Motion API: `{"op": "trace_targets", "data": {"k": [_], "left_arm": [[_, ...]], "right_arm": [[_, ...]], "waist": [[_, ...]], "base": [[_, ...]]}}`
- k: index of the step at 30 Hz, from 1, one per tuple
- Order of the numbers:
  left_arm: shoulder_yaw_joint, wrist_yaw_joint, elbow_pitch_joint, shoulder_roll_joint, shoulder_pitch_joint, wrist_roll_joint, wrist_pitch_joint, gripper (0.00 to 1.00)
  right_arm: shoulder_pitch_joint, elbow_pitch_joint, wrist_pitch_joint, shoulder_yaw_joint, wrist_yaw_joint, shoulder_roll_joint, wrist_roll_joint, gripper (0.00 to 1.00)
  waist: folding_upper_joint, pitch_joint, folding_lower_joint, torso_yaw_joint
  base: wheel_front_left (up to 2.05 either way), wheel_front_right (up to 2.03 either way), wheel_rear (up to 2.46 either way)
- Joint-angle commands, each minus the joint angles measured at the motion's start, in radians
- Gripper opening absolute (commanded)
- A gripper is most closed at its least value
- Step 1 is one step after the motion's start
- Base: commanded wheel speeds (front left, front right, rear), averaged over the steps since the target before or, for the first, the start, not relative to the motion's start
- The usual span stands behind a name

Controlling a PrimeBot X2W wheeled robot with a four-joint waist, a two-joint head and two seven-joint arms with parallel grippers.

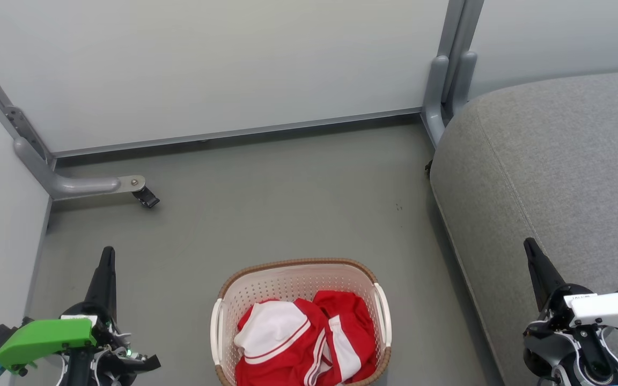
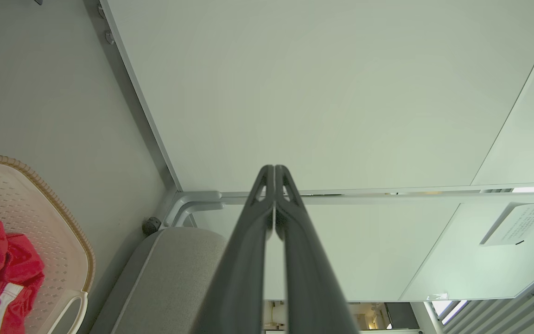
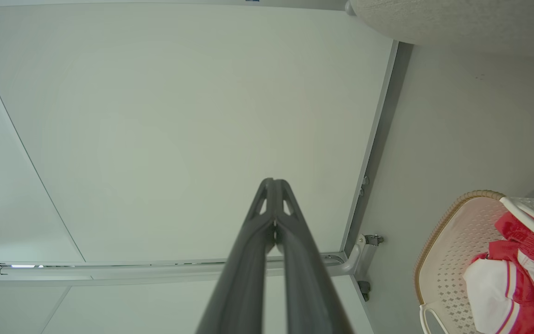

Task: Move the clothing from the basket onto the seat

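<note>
- While it lies bunched in a loose heap, the soft red sports clothing (image 1: 349, 316) with white panels and thin red-and-white striped trim sits inside the basket, filling its near part. A white panel lies uppermost on the left of the heap.
- The cream-white perforated plastic laundry basket (image 1: 298, 264), with a brown woven-look rim and two white side handles, stands upright on the floor, near and central between the two arms.
- The smooth grey-green floor (image 1: 266, 203) runs from the basket to the far wall panels.
- The large grey fabric-upholstered seat (image 1: 556, 161), with a rounded corner and a stitched seam, stands to the right of the basket, with a strip of floor between them.
- The left jaws are at the near left, well apart from the basket. Their two long dark fingers (image 1: 104, 281) are pressed together and hold nothing, and a bright green wrist cover (image 1: 46, 335) sits behind them.
- The right jaws show at the near right against the seat. Their dark fingers (image 1: 542, 273) meet tip to tip and are empty, below them a white wrist cover (image 1: 607, 308).
- Pale grey partition panels (image 1: 207, 64) in metal frames close the far and left sides.
- A grey metal foot with a small black caster (image 1: 145, 197) rests on the floor at the far left.
</note>
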Motion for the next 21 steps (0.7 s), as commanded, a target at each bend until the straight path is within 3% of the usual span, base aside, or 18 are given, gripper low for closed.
{"op": "trace_targets", "data": {"k": [1,2,10,21], "left_arm": [[0.002,-0.005,0.0,0.0,-0.016,0.006,0.003,0.0],[0.0,0.0,0.0,0.0,0.0,0.0,0.0,1.0],[-0.025,0.001,0.013,-0.003,0.028,0.024,-0.029,1.0],[-0.014,0.0,-0.016,-0.003,0.055,0.188,-0.082,1.0]], "right_arm": [[-0.008,0.002,0.001,-0.001,0.0,-0.003,-0.002,0.0],[0.0,0.0,0.0,0.0,0.0,0.0,0.0,1.0],[0.021,0.022,-0.029,0.041,0.0,0.006,-0.026,1.0],[0.044,-0.002,-0.082,0.098,0.0,0.005,-0.213,1.0]], "waist": [[-0.0001,0.0,0.0,0.0],[-0.0001,0.0,0.0,0.0],[-0.0001,-0.004,0.0,-0.002],[-0.0001,-0.01,0.0,-0.005]], "base": [[0.0,0.0,0.0],[0.0,0.0,0.0],[0.0,0.0,0.0],[0.0,0.0,0.0]]}}
